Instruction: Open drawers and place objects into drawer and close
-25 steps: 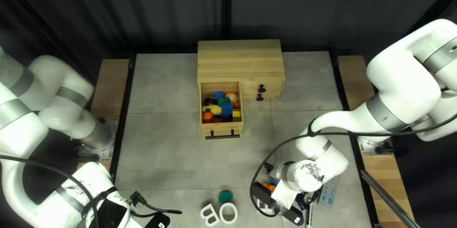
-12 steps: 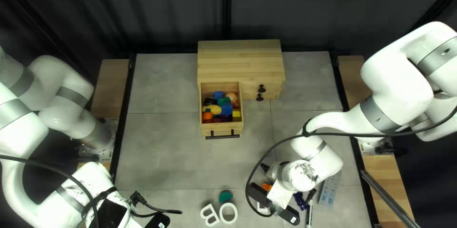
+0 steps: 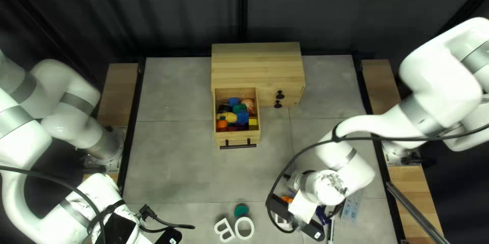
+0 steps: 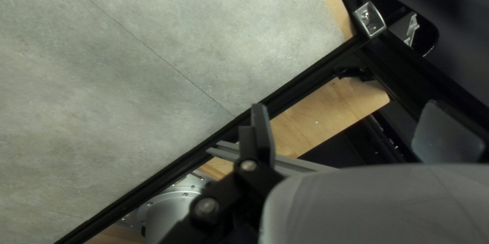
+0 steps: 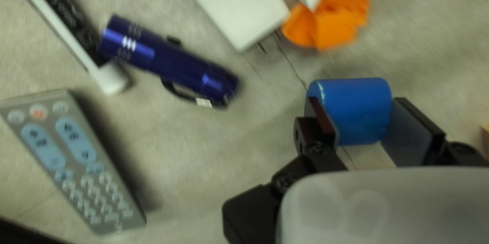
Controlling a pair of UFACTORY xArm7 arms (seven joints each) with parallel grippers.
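The right gripper (image 3: 311,231) has its fingertips concealed under the wrist in the top left view; the right wrist view shows the right gripper (image 5: 358,122) clamped on a blue block (image 5: 356,106), one finger against each side. That view also gives the whole flashlight (image 5: 168,63) and the remote (image 5: 76,165), with the marker (image 5: 66,27) touching or nearly touching the flashlight; the orange piece (image 5: 338,20) is ahead of the block. Only the top left view records the cabinet (image 3: 257,65) and its drawer (image 3: 237,141), pulled out and filled with coloured items. The left gripper (image 3: 168,236) is cut by that view's near edge; its own wrist view finds its two fingers wide apart with nothing between them. The right arm (image 3: 374,127) reaches inward from its base and bends down over the near right of the tabletop (image 3: 178,162). The left arm (image 3: 23,193) is bent low at the near left corner, its wrist camera facing the table's black rail (image 4: 168,172). Grey surface separates the drawer from the right gripper, well apart, and from the white letters (image 3: 244,228) near the front.
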